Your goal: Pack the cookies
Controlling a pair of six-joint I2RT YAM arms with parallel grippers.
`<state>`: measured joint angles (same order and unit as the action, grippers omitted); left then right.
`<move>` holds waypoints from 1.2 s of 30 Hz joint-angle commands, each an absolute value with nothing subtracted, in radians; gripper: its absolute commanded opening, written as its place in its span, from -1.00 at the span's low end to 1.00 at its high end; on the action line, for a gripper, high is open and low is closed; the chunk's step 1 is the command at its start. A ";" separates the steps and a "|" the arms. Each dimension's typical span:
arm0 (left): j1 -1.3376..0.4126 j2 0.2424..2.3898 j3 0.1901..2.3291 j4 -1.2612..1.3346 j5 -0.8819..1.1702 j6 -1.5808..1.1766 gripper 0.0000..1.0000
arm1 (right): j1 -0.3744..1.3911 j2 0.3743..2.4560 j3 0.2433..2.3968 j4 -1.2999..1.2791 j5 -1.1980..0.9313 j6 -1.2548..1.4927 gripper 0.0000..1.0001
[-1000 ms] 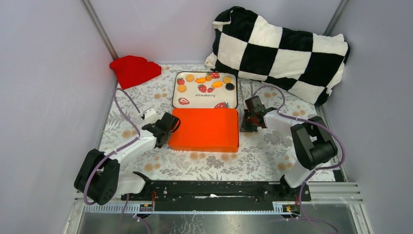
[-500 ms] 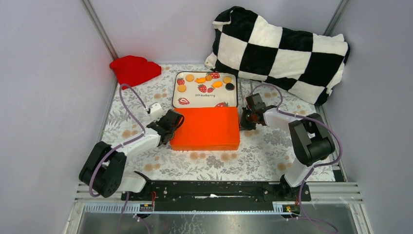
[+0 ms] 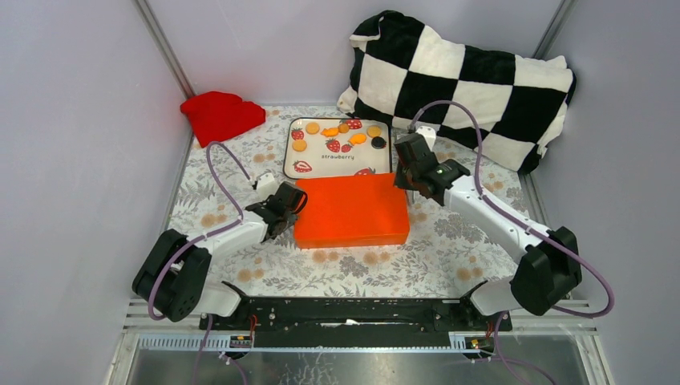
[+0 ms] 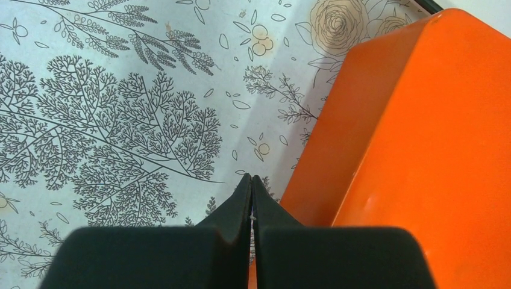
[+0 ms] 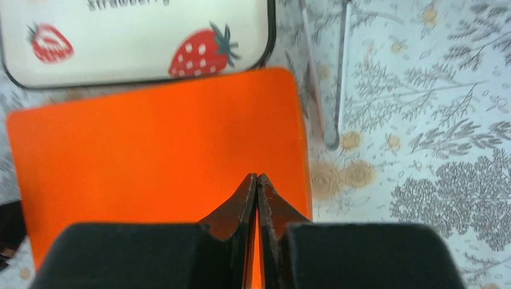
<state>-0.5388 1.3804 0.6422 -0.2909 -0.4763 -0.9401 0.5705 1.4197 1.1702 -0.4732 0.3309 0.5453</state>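
Seven cookies point(image 3: 313, 127), one orange lid point(image 3: 350, 211), one tray point(image 3: 345, 166), one red cloth point(image 3: 220, 115), one pillow point(image 3: 465, 84)

Top view: bright, even, diffuse light, with only faint soft shadows on the counter point(image 3: 449, 249) under the arms. Left wrist: floral print crisp, dull sheen on the orange lid point(image 4: 422, 150), left hand point(image 4: 251, 180) dark and soft-edged. Right wrist: whole frame soft, strawberry tray point(image 5: 138, 36) lettering smeared, right hand point(image 5: 257, 180) near-black.

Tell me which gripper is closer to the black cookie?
Right. The right gripper hangs over the far right corner of the orange lid, near the black cookie; the left gripper sits by the lid's left edge, farther away.
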 commanded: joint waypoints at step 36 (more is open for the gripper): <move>-0.562 0.777 0.797 -0.630 -0.613 -0.882 -0.89 | 0.664 1.081 1.136 -0.514 0.346 0.468 0.03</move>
